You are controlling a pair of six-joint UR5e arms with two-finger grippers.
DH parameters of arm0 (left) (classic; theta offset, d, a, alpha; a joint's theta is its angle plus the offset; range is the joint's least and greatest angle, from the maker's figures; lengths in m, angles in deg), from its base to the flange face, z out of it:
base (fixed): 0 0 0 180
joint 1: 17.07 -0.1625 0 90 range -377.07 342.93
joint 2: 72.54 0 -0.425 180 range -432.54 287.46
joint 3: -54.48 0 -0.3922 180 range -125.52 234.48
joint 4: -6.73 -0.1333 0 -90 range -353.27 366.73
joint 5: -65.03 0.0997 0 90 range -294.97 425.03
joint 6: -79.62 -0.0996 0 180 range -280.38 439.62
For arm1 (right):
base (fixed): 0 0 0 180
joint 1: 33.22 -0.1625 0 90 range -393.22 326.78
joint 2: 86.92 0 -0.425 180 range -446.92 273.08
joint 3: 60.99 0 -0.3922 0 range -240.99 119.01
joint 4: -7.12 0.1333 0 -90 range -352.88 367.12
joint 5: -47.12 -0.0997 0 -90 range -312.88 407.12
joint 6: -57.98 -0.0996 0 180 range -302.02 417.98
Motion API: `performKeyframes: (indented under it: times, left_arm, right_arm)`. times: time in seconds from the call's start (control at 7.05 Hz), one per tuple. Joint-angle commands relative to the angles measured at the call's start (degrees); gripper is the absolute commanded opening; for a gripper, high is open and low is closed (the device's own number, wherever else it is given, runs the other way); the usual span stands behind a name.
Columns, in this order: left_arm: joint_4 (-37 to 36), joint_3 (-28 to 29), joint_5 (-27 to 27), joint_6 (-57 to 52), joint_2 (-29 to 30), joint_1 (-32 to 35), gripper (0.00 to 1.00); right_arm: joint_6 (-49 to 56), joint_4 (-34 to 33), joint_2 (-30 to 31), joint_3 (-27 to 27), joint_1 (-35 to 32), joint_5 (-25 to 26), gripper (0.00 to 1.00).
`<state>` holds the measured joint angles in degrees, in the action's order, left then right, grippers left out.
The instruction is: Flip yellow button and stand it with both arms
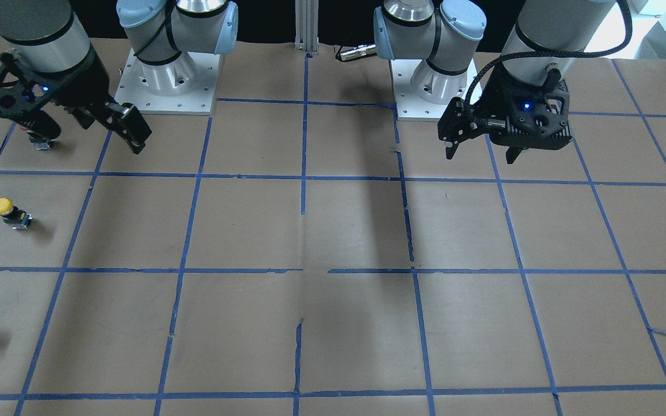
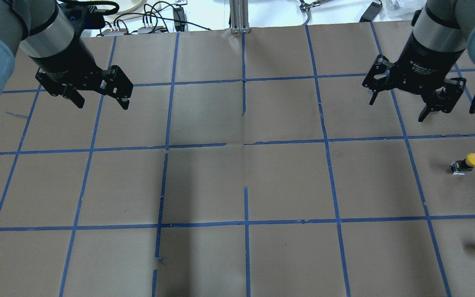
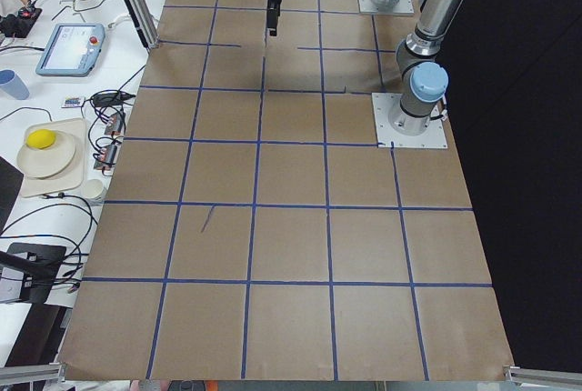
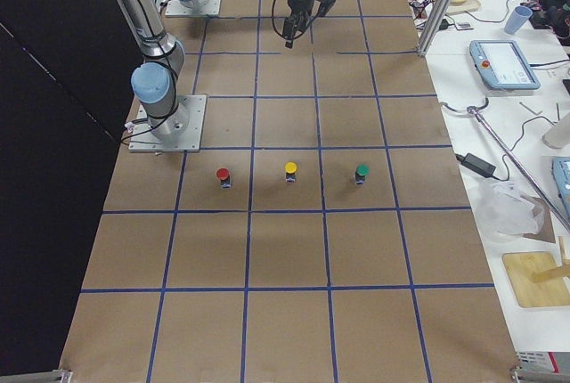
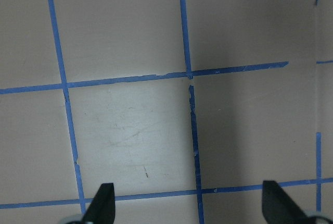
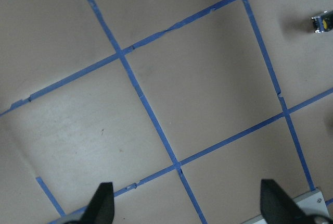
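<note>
Yellow-capped and small, the yellow button [image 2: 466,163] stands upright on the table [image 2: 287,181], far over on the robot's right and apart from the right gripper [image 2: 398,109]. It is probably light and rigid. The domed cap looks smooth and apt to roll, so the flat-sided black-and-silver body seems the surer hold. The right gripper and the left gripper [image 2: 102,104] both have fingers spread wide, empty. The overhead view shows how the button stands; the right wrist view misses it, catching only a small capless part [image 6: 323,22].

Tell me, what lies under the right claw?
Mostly brown paper with blue tape lines. In the front-facing view a small silver-and-black part peeks out below the right claw; its top is covered, kind unknown.
</note>
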<state>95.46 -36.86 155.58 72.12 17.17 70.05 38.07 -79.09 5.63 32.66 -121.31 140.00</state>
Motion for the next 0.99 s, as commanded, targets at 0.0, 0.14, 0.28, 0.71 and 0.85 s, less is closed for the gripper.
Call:
performKeyframes:
  times: [0.0, 0.14, 0.28, 0.71, 0.85]
  left_arm:
    - [-0.13, 0.03, -0.19, -0.32, 0.03, -0.56, 1.0]
    - [-0.13, -0.06, -0.37, -0.23, 0.02, -0.56, 1.0]
    - [-0.13, -0.06, -0.63, -0.23, -0.15, -0.56, 1.0]
    - [0.13, -0.14, -0.45, 0.29, -0.07, -0.29, 1.0]
    - [0.05, -0.06, -0.72, 0.29, -0.06, -0.38, 1.0]
  right_arm:
    - [12.2, 0.34, -0.1, 0.48, -2.17, -0.33, 1.0]
    - [17.22, 0.69, -0.1, 0.83, -2.17, -0.42, 1.0]
    - [16.92, 2.08, 0.43, 0.31, -2.17, -0.95, 1.0]
    - [17.27, 6.15, 0.96, -0.39, -0.95, -6.32, 1.0]
    - [17.18, 5.36, 0.96, -1.53, -0.33, -5.96, 1.0]
